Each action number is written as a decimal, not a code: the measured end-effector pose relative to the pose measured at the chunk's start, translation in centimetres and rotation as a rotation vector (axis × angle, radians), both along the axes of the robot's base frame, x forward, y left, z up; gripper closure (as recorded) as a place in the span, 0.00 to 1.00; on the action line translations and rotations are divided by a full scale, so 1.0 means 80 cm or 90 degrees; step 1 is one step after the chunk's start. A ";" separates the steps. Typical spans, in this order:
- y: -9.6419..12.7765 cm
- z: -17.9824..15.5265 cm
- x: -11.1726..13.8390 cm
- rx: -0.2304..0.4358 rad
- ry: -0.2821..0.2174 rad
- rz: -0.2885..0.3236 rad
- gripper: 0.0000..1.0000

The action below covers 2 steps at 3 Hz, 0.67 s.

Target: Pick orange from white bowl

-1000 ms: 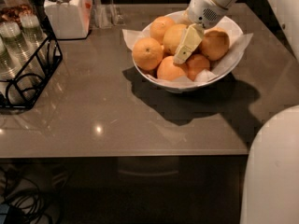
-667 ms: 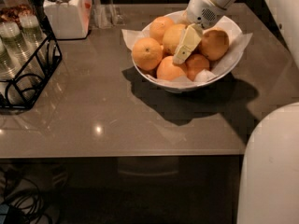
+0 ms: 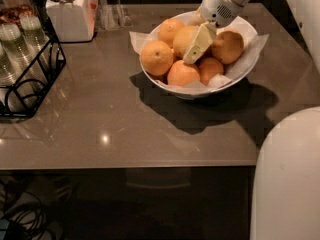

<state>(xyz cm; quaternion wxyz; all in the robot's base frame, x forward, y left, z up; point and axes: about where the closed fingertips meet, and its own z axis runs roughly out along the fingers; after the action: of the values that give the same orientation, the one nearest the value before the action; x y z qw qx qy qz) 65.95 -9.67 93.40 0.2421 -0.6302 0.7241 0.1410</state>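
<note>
Oranges (image 3: pixel 156 57) fill a wide, round, glossy white bowl (image 3: pixel 197 90) lined with crumpled white paper, standing toward the far right of the grey-brown worktop (image 3: pixel 100 109). The large, pale yellow-orange orange (image 3: pixel 181 38) lies near the middle of the pile. The robot's cream-coloured tool (image 3: pixel 196 49) reaches down into the bowl, lying against that fruit's right side; I cannot tell whether it is open or closed on it.

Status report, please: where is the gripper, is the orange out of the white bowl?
Gripper low over white bowl, against the large pale orange. Orange not yet out, in the pile. Other oranges press close around it.
</note>
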 end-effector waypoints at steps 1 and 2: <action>0.000 0.006 0.000 0.000 0.000 0.000 0.93; -0.021 0.043 -0.021 0.029 -0.057 -0.019 1.00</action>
<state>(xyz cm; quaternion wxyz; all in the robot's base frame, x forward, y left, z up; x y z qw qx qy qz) 64.28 -11.32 96.85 0.2907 -0.6193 0.7185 0.1256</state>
